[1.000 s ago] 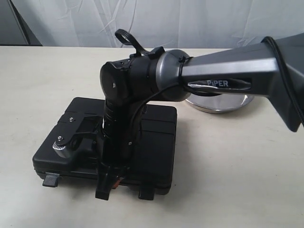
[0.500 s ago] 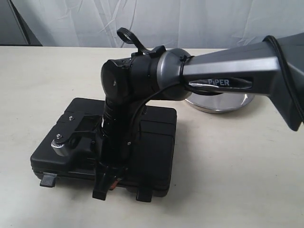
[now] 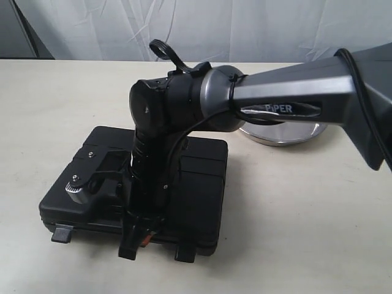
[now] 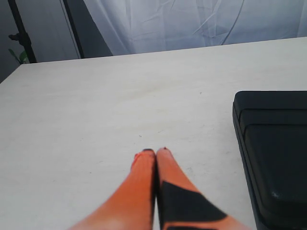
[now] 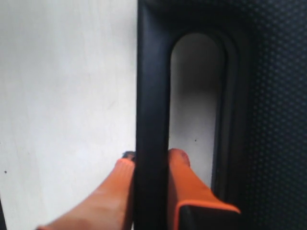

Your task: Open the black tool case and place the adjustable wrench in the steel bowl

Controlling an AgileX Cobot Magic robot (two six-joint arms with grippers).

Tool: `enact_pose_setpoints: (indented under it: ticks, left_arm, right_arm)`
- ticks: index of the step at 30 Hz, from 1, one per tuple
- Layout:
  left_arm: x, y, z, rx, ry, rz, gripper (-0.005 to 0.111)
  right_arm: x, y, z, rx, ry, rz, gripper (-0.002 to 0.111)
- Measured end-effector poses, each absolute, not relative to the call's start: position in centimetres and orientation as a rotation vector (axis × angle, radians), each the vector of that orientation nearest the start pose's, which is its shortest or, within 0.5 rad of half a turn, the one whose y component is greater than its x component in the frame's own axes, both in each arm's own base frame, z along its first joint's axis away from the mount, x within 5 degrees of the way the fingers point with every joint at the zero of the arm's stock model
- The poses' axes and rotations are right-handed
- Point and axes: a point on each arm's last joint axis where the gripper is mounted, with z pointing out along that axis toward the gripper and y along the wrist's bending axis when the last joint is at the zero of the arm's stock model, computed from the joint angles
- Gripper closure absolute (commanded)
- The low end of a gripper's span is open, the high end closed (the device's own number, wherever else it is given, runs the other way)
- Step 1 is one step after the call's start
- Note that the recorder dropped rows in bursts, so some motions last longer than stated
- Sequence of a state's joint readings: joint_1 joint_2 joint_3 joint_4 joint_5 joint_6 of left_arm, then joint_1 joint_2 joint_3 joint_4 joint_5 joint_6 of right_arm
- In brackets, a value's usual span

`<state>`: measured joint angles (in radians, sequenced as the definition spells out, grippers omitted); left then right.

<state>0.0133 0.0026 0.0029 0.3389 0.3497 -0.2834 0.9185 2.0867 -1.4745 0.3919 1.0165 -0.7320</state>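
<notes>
Fingers (image 5: pixel 187 187) of the right tool (image 5: pixel 151 158) pinch the handle bar (image 5: pixel 152 86) of the black tool case (image 3: pixel 202 177), one outside the bar and the other inside the handle slot (image 5: pixel 196 96). The case lies flat with its lid shut on the table (image 3: pixel 306 214), left of middle in the exterior view, two clip latches (image 3: pixel 62 233) sticking out along its near edge. The right arm (image 3: pixel 288 92) reaches in from the right and partly hides the steel bowl (image 3: pixel 285 135), which sits on the table near the case's far right corner. The left tool (image 4: pixel 156 153) is over bare table beside the case, its orange fingers pressed together.
</notes>
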Motion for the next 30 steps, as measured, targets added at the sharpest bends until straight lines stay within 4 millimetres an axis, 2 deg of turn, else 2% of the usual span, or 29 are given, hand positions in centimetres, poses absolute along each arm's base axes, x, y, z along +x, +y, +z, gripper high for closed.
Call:
enact_pose_setpoints:
  ticks: [13, 14, 18, 19, 20, 23, 24, 27, 30]
  left_arm:
    - [5.33, 1.11, 18.23, -0.060, 1.820, 0.139, 0.107]
    - [5.33, 1.11, 18.23, -0.060, 1.820, 0.139, 0.107]
    - [5.33, 1.11, 18.23, -0.060, 1.820, 0.139, 0.107]
    - [5.33, 1.11, 18.23, -0.060, 1.820, 0.139, 0.107]
    - [5.33, 1.11, 18.23, -0.060, 1.820, 0.139, 0.107]
    - [5.33, 1.11, 18.23, -0.060, 1.820, 0.139, 0.107]
    - [5.33, 1.11, 18.23, -0.060, 1.820, 0.139, 0.107]
    - [5.33, 1.11, 18.23, -0.060, 1.820, 0.139, 0.107]
    - [5.33, 1.11, 18.23, -0.060, 1.820, 0.139, 0.107]
  right_arm:
    - [22.23, 34.20, 15.76, -2.038, 2.331, 0.553, 0.109]
    - [22.23, 34.22, 15.76, -2.036, 2.331, 0.555, 0.107]
    - [22.23, 34.27, 15.78, -2.029, 2.332, 0.562, 0.080]
    - [22.21, 34.29, 15.79, -2.027, 2.333, 0.566, 0.078]
    - [22.16, 34.37, 15.82, -2.016, 2.338, 0.583, 0.080]
    - [22.07, 34.53, 16.15, -2.002, 2.329, 0.601, 0.104]
    - [22.07, 34.53, 16.15, -2.002, 2.329, 0.601, 0.109]
    - [22.07, 34.53, 16.15, -2.002, 2.329, 0.601, 0.102]
    - [22.07, 34.53, 16.15, -2.002, 2.329, 0.601, 0.084]
